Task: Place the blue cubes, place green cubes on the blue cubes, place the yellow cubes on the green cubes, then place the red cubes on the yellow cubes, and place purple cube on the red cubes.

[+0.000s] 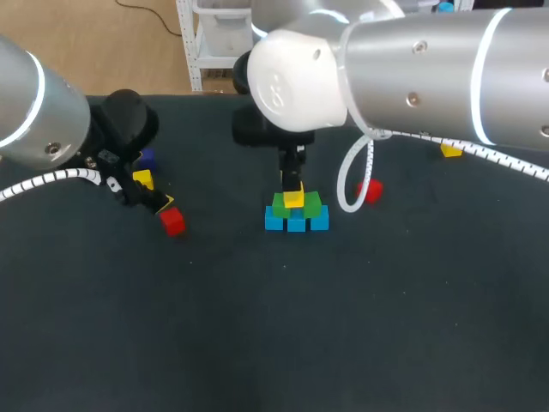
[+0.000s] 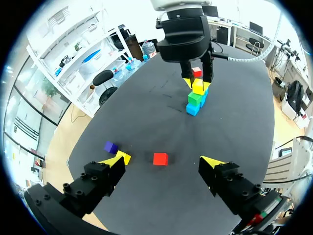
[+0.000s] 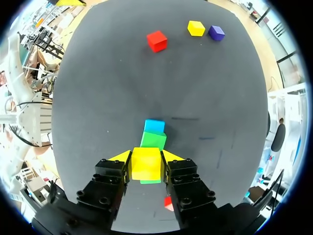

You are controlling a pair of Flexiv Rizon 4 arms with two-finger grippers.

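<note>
A row of blue cubes [image 1: 296, 222] lies mid-table with green cubes [image 1: 302, 207] on top. My right gripper [image 1: 293, 185] stands straight over this stack, shut on a yellow cube [image 1: 293, 199] that rests on or just above the green layer. In the right wrist view the yellow cube [image 3: 146, 163] sits between both fingers of the right gripper [image 3: 146, 157], over a green cube [image 3: 153, 140] and a blue cube [image 3: 154, 126]. My left gripper [image 2: 164, 164] hangs open at the left, above a red cube [image 2: 160, 158]. The left gripper [image 1: 159, 206] holds nothing.
A loose red cube [image 1: 172, 222], a yellow cube [image 1: 142, 179] and a purple cube [image 1: 147, 159] lie at the left. A second red cube [image 1: 372, 190] sits right of the stack, and another yellow cube [image 1: 451, 151] lies far right under my right arm.
</note>
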